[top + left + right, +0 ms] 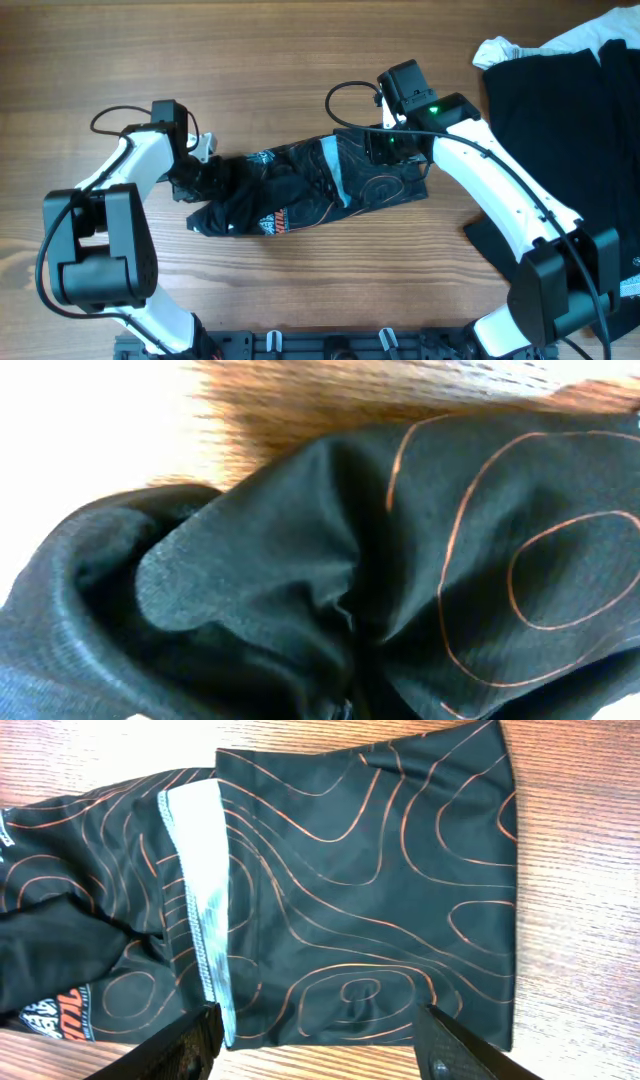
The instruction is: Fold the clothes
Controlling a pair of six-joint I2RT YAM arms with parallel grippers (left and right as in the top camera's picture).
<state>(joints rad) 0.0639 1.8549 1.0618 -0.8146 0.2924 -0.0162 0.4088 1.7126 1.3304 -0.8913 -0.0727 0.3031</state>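
Observation:
The black jersey [310,185] with thin orange wavy lines, small logos and pale trim lies crumpled across the middle of the wooden table. My left gripper [195,172] is at its bunched left end; the left wrist view is filled with gathered black fabric [300,590] pressed against the camera, and the fingers are hidden. My right gripper [315,1040] is open above the jersey's flat right end [380,890], fingers spread wide, holding nothing. The pale trim [200,910] runs down beside its left finger.
A pile of other black clothes [560,120] with a white garment [520,45] covers the table's right side, close to my right arm. Bare wood [250,60] lies behind and in front of the jersey.

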